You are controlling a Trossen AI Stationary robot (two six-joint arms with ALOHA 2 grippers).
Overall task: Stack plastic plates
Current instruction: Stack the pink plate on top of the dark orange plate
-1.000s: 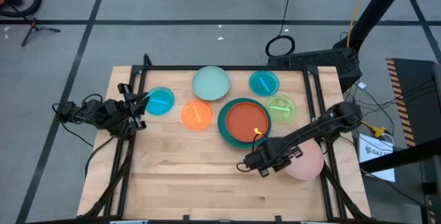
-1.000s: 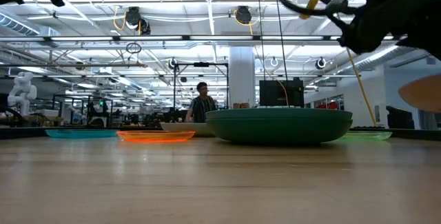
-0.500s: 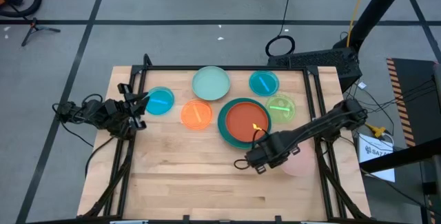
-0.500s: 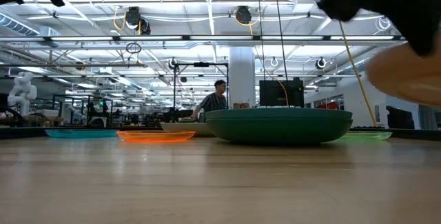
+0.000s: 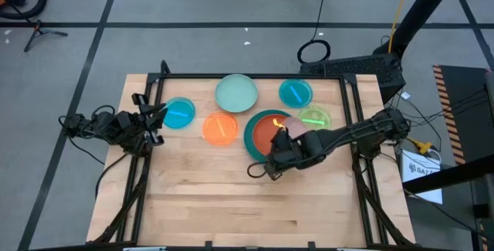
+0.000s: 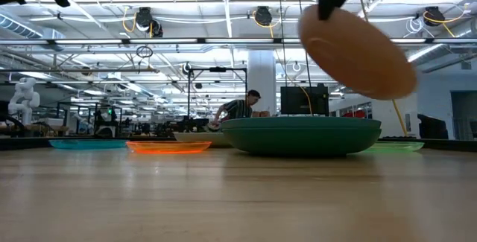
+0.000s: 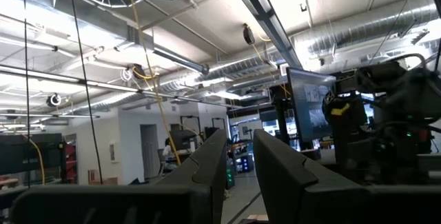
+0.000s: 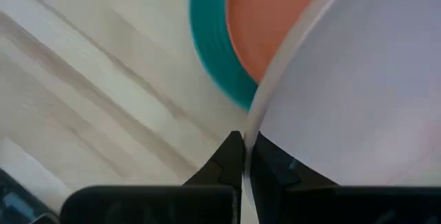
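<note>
My right gripper (image 5: 290,149) is shut on the pink plate (image 5: 307,138), which hangs tilted in the air (image 6: 358,52) over the red-orange plate (image 5: 266,132). That plate lies inside the large teal plate (image 5: 252,144). On the table's far half rest two blue plates (image 5: 179,113) (image 5: 295,93), an orange plate (image 5: 220,128), a pale mint plate (image 5: 236,93) and a lime plate (image 5: 316,117). My left gripper (image 5: 158,116) waits at the table's left edge, its fingers (image 7: 207,162) apart with nothing between them. My right gripper pinches the pink plate's rim (image 8: 256,124) between its two fingers, one above and one beneath the plate. The fingers come steeply from above. The plate is lifted clear and slopes down away from the held rim (image 6: 320,15).
The table's near half is bare wood (image 5: 231,197). A black frame rail (image 5: 255,76) runs along the far edge. A person (image 6: 240,109) bends over in the room beyond the table.
My right gripper has risen and gone from the table's right edge toward its middle and far side, tipping more steeply downward. The pink plate has gone with it, lifted off the wood and tilted, and now hangs over the red-orange plate.
</note>
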